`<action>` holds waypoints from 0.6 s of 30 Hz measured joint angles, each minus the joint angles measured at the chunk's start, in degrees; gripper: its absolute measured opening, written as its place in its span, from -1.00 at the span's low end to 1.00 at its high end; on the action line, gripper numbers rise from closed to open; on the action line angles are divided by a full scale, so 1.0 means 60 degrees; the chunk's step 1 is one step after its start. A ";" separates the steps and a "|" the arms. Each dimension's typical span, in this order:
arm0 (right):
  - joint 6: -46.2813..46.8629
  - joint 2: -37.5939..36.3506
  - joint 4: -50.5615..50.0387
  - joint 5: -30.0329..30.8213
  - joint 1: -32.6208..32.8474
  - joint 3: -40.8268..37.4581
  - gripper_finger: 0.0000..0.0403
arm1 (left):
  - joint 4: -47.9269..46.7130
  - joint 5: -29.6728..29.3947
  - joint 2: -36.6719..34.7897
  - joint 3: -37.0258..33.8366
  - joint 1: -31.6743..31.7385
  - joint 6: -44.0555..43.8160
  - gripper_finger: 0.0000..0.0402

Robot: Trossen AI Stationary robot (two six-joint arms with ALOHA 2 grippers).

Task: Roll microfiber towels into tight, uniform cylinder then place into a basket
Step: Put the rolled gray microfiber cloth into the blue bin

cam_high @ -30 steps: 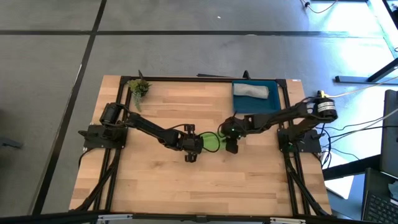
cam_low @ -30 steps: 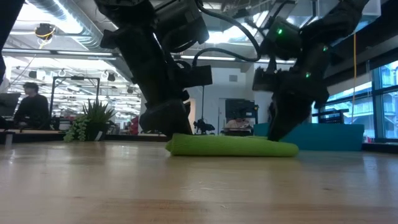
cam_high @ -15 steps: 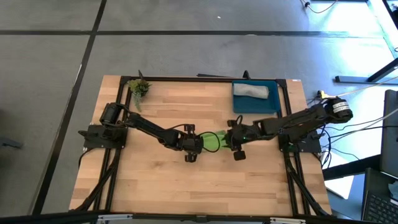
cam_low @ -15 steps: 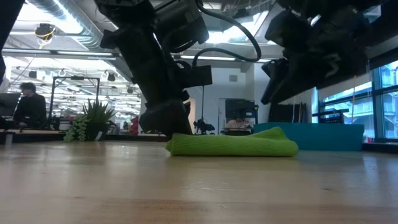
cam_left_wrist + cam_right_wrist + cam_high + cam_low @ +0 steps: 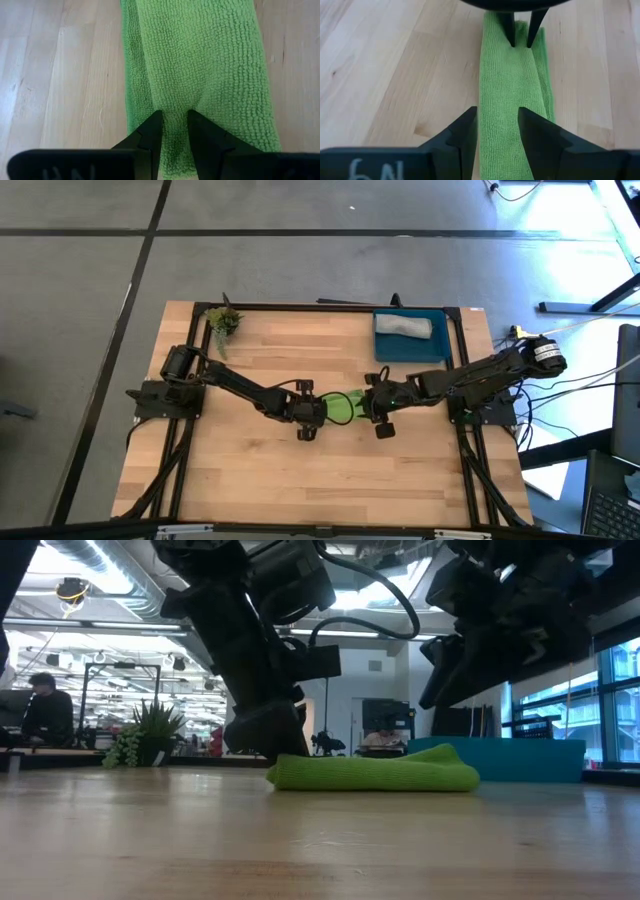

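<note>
Green towel: the lime green towel (image 5: pixel 345 406) lies rolled into a long flat bundle at the middle of the table (image 5: pixel 270 470), stretched between the two arms; from table height (image 5: pixel 372 774) its right end bulges up a little.
Left gripper: the left gripper (image 5: pixel 322 409) is at the towel's left end, its jaws part open on the cloth, as its wrist view shows (image 5: pixel 175 131). It sits where it sat a second ago.
Right gripper: the right gripper (image 5: pixel 366 402) is at the towel's right end, jaws apart and raised above the cloth, with nothing between the fingers (image 5: pixel 469 131).
Change: a second ago this arm reached in bent from nearer the basket, gripper tip down at the towel's end; half a second ago it had risen clear of the towel, and nothing has shifted since.
Grey towel: the grey towel (image 5: pixel 405 326) lies rolled inside the basket (image 5: pixel 440 346) at the table's far right corner.
Plant: a small potted plant (image 5: pixel 224 321) stands at the far left corner.
</note>
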 joint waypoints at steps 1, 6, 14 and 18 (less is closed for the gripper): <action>0.0000 0.0000 0.0000 0.0000 0.0000 0.0004 -0.29 | 0.0000 -0.0003 0.0000 0.0000 0.0000 0.0000 -0.59; -0.0004 0.0000 0.0006 -0.0006 0.0000 0.0004 -0.29 | 0.0220 -0.0081 0.0007 -0.0009 -0.0040 0.0004 -0.59; -0.0007 -0.0002 0.0007 -0.0015 0.0000 0.0004 -0.29 | 0.1030 0.0044 0.0051 -0.0033 -0.0040 0.0007 -0.59; 0.0029 -0.0004 0.0012 -0.0018 0.0000 0.0004 -0.29 | 0.1111 0.0040 0.0051 -0.0033 -0.0040 0.0007 -0.59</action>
